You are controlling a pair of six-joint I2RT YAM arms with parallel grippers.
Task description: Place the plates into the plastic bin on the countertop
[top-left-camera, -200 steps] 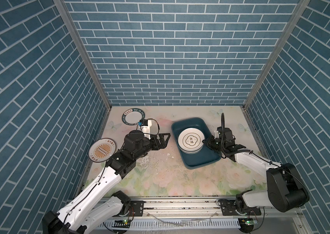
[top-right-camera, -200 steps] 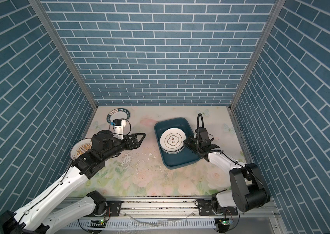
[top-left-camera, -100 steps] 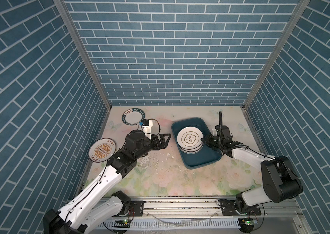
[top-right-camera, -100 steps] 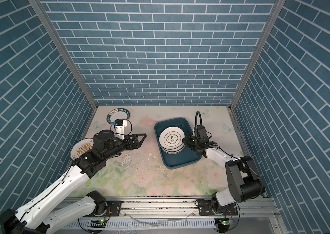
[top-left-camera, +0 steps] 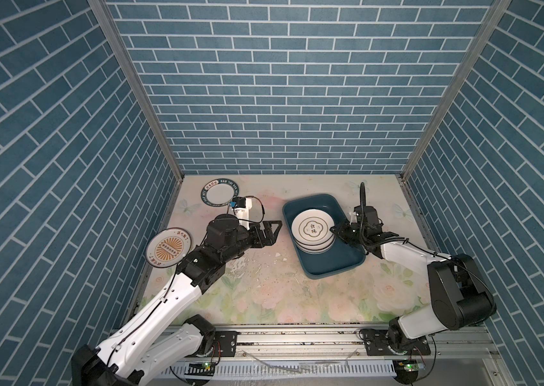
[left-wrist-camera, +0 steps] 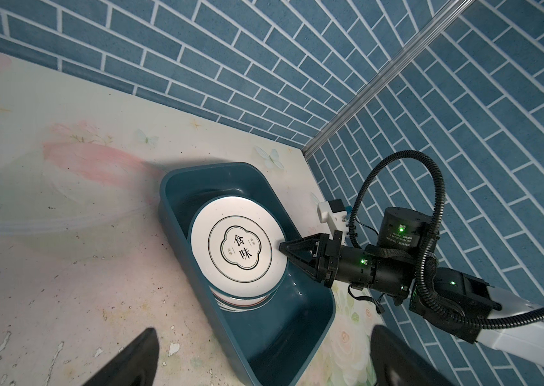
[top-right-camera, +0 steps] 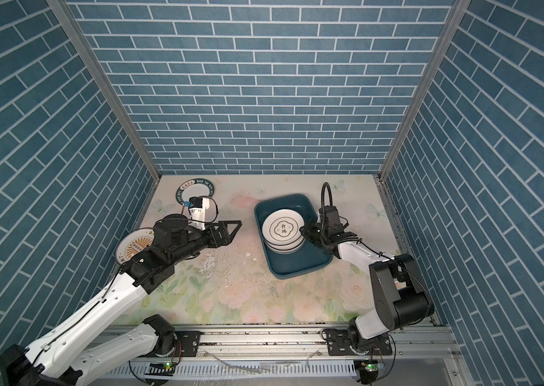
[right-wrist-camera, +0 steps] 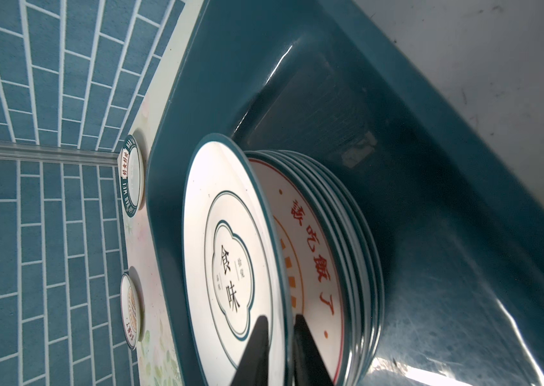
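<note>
The right gripper (top-left-camera: pixel 335 230) has barely moved over the teal-blue plastic bin (top-left-camera: pixel 309 197) since a second ago; the round white cloud-outline plate (top-left-camera: pixel 312 228) now rests tilted on the stacked white plates (top-left-camera: pixel 314 249), its rim between jaws barely parted; whether they still pinch, I cannot tell; release looks near. The left gripper (top-left-camera: pixel 272 233) is unmoved, jaws spread, empty; behind them on the floral cream countertop (top-left-camera: pixel 263 284) wait a teal-lettered plate (top-left-camera: pixel 220 195) and an orange-sunburst plate (top-left-camera: pixel 168 247).

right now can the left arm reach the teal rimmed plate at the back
Probably yes: the left gripper is open and empty, and the teal-rimmed plate lies close beside its wrist with nothing between.
</note>
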